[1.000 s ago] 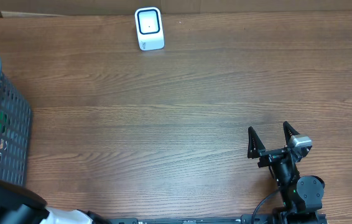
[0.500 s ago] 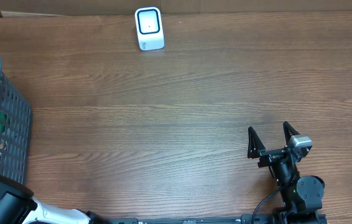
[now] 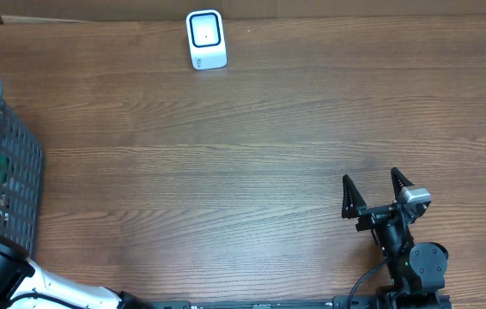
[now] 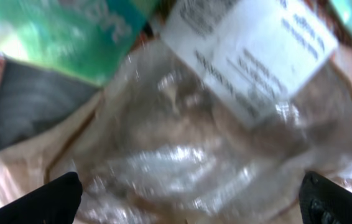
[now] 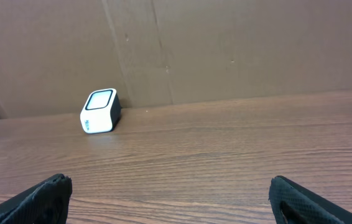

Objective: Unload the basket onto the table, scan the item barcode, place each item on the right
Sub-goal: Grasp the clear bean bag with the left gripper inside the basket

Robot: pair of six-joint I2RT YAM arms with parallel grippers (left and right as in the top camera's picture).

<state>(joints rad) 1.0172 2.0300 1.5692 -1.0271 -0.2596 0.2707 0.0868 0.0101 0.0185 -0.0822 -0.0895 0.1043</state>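
Left gripper [image 4: 188,202]: fingers spread wide, clear bag [image 4: 182,143] between and ahead of them (blurred; contact unclear), white label [image 4: 250,43] beyond fingertips, green packet [image 4: 58,31] ahead left.
Right gripper [image 3: 372,182]: fingers spread above table [image 3: 226,172]; scanner [image 5: 100,111] far ahead, toward left finger.

My overhead camera looks straight down on the wooden table [image 3: 252,154], high enough to take in the white scanner [image 3: 206,39] at the far edge and the grey basket [image 3: 21,163] at the left. My right wrist camera sits low over the near right of the table, facing forward across the wood to that same scanner and a cardboard wall [image 5: 226,43] behind it. My left wrist camera is pressed close on a clear packet [image 4: 182,143], blurred; I cannot match it to either other view.
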